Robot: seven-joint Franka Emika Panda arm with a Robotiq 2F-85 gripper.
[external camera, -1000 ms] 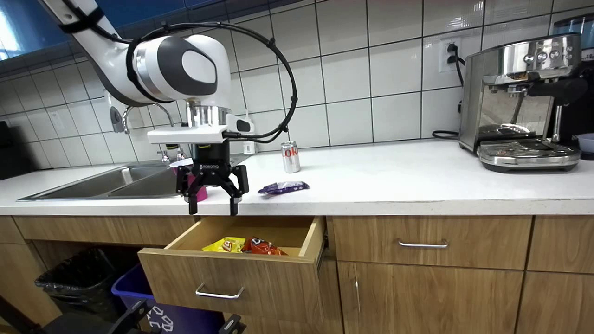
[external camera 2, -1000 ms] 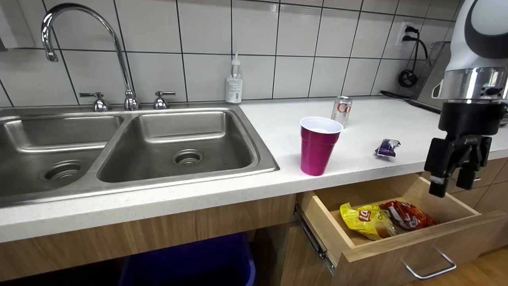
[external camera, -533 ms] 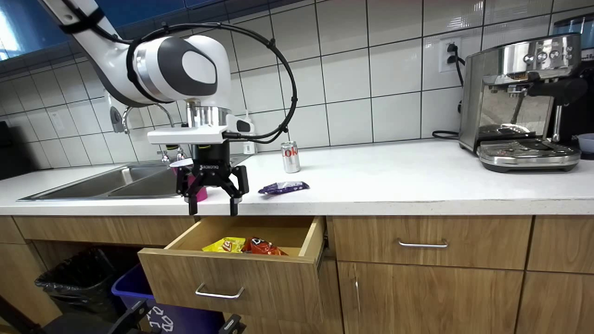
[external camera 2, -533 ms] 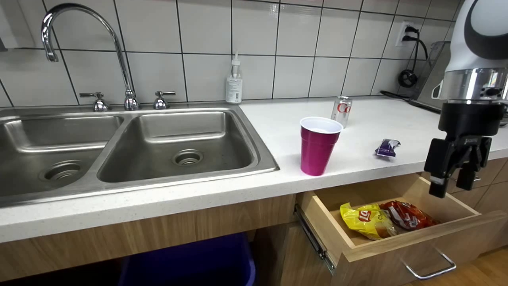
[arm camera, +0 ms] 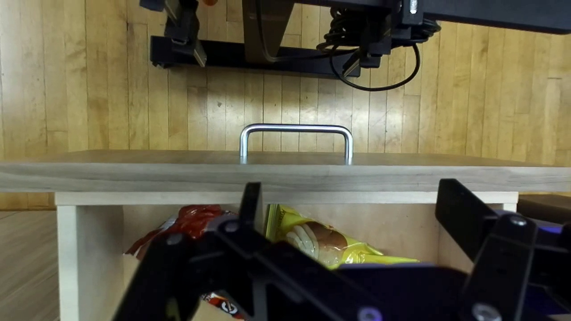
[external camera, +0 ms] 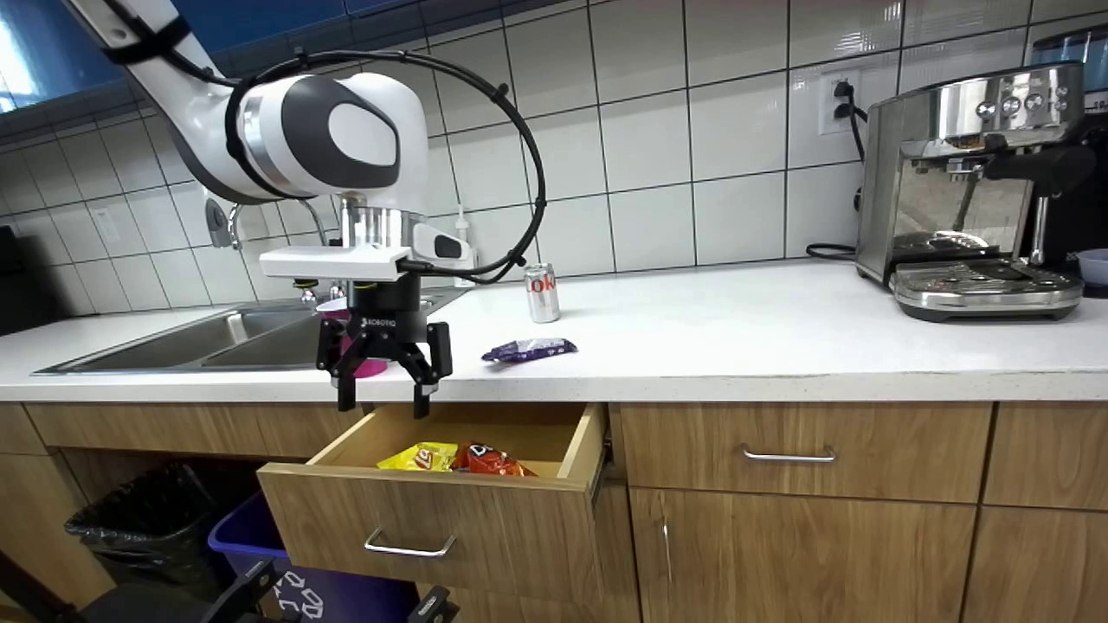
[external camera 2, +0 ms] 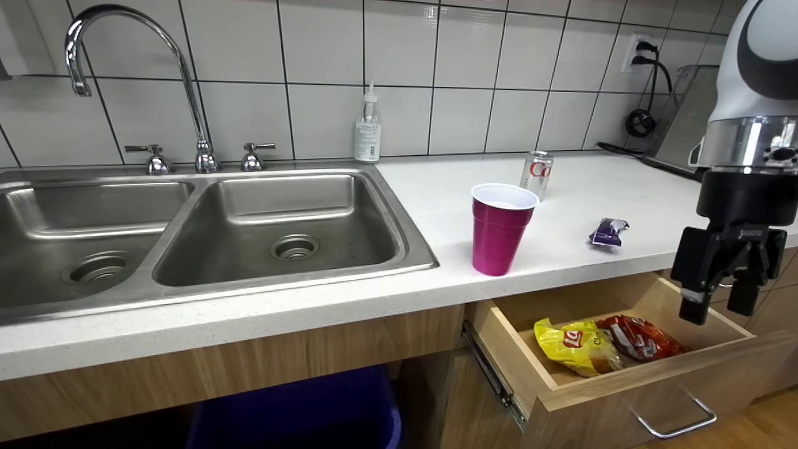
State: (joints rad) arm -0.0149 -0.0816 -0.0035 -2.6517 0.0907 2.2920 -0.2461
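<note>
Zero payload: claw (external camera: 384, 402) fingers apart, nothing between them, hanging above the pulled-out drawer (external camera: 485, 519), no contact that I can see.

Delta over the last second: claw a bit lower in both exterior views, plus a small shift toward the drawer's front panel, by my read. Drawer and contents haven't moved. Net: less height over the drawer, grip just as empty; I'd call it positioning, not handling.

Inside the drawer, side by side: yellow snack bag (external camera 2: 578, 347) and red snack bag (external camera 2: 642, 338). Wrist view: yellow snack bag shows in the gap between the fingers, red snack bag off to one side and partly hidden by the claw; handle (arm camera: 296, 128) on the drawer front sits beyond the fingertips. Clearance from fingertips to drawer rim: can't tell.

On the counter (external camera: 736, 329): purple packet (external camera: 530, 350) lying down near the edge, silver can (external camera: 543, 294) upright behind it, magenta cup (external camera 2: 500, 237) upright beside the sink (external camera 2: 181, 237). All where they were.
</note>
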